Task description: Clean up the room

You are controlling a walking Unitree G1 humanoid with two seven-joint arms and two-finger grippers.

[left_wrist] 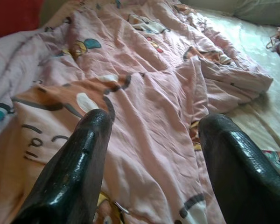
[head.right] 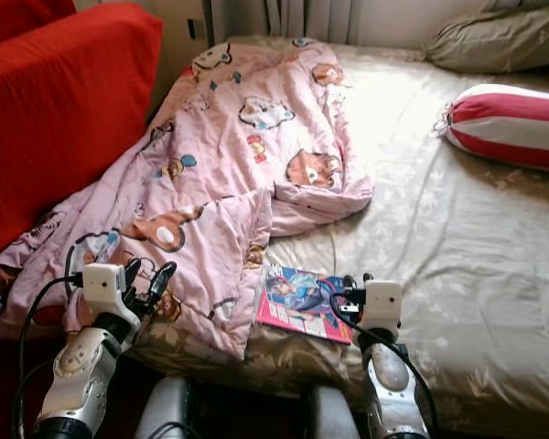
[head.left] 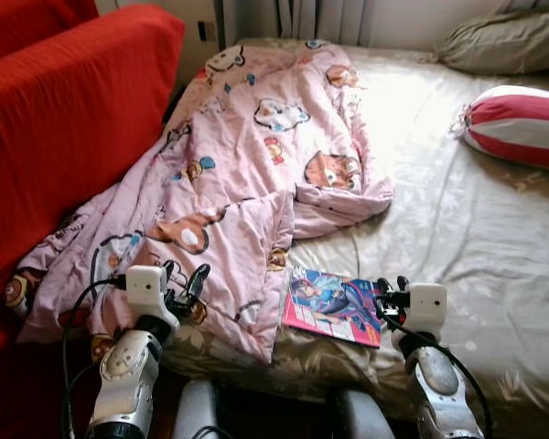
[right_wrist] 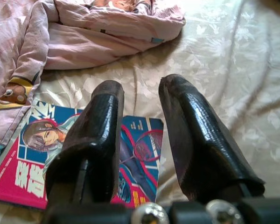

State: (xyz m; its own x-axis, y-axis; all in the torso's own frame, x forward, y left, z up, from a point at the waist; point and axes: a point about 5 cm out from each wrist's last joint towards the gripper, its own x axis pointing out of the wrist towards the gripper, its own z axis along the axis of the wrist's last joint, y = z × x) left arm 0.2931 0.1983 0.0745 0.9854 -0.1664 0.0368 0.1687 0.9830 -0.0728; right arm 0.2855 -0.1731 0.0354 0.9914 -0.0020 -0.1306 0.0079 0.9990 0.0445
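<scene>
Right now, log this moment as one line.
right claw open over comic book | left claw open over pink quilt | bed untidy

Head cameras overlook bed (head.left: pixel 457 229); wrist cameras skim it.

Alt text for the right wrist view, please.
The open right gripper hovers over a colourful comic book lying flat on a beige floral bedsheet. A crumpled pink blanket lies beyond the book, its edge overlapping the book's corner.
</scene>
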